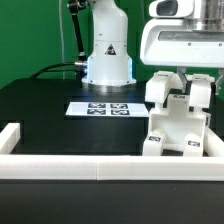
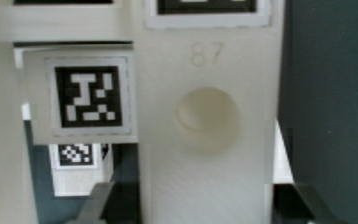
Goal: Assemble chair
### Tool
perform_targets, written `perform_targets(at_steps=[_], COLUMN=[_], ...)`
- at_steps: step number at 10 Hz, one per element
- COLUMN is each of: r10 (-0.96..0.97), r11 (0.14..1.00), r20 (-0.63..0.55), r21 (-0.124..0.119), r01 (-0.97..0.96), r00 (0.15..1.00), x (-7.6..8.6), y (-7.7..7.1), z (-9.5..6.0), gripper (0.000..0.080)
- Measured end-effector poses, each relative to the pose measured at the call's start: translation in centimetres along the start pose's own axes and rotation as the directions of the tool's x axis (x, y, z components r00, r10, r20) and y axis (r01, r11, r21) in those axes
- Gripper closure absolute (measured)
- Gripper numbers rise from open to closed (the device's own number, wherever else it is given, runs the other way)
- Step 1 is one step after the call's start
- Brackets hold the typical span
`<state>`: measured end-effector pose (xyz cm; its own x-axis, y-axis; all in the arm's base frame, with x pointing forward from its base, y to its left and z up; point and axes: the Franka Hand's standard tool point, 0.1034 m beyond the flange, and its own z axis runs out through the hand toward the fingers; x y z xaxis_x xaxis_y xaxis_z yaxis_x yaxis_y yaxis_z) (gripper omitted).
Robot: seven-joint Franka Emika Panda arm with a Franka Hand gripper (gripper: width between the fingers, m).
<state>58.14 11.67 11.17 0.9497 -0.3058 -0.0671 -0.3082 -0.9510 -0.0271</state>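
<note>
With the table (image 1: pixel 50 115) in the exterior view read as a clock face, twelve o'clock at its far edge, a low white border wall (image 1: pixel 20 140) is seen from nine o'clock round along the near edge through six o'clock. A dark cable (image 1: pixel 50 68) is laid toward ten o'clock from the robot base (image 1: pixel 106 60), which is mounted at twelve o'clock. The marker board (image 1: pixel 100 107) is laid flat just short of the centre on the twelve o'clock side, its right end reaching the chair's left edge in the exterior view. At about four o'clock the chair (image 1: pixel 175 130) is found, a chunky white structure stood upright on the dark surface close to the near wall, with small tags carried on its lower blocks. The gripper (image 1: pixel 184 92) is lowered from above onto the upper part of the chair, and the claw is closed around that part, a dark finger being pressed against each side. In the wrist view a white upright piece (image 2: pixel 202 150) is shown very close, marked with a faint embossed number and a shallow round dimple (image 2: pixel 208 110). A black-and-white tag (image 2: pixel 91 95) is borne on a neighbouring white face, and a smaller tag (image 2: pixel 75 153) is glimpsed beyond it. The dark table top is also seen beside the piece.
</note>
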Motion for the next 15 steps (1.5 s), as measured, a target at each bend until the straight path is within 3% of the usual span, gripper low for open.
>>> perform_targets(at_steps=[4,5,6,7,8,12,15], r10=[0.001,0.001,0.002,0.002,0.002,0.002,0.008], r11=[1.000,1.000,1.000,1.000,1.000,1.000,1.000], r20=[-0.004,-0.004,-0.003,-0.003,-0.003,-0.001,-0.002], r21=[-0.005,-0.005,-0.005,-0.005,-0.005,-0.005,0.019], r01=[-0.001,-0.001,-0.002,-0.002,-0.002,-0.002,-0.008], r00=[1.000,1.000,1.000,1.000,1.000,1.000,1.000], x=[0.2,0.2,0.2,0.2,0.2,0.1,-1.9], y=[0.2,0.3,0.3,0.3,0.3,0.3,1.2], z=[0.9,0.9,0.9,0.9,0.9,0.7,-2.2], gripper=[0.0509,0.0394,0.0394,0.0255,0.0169,0.0151,0.0151])
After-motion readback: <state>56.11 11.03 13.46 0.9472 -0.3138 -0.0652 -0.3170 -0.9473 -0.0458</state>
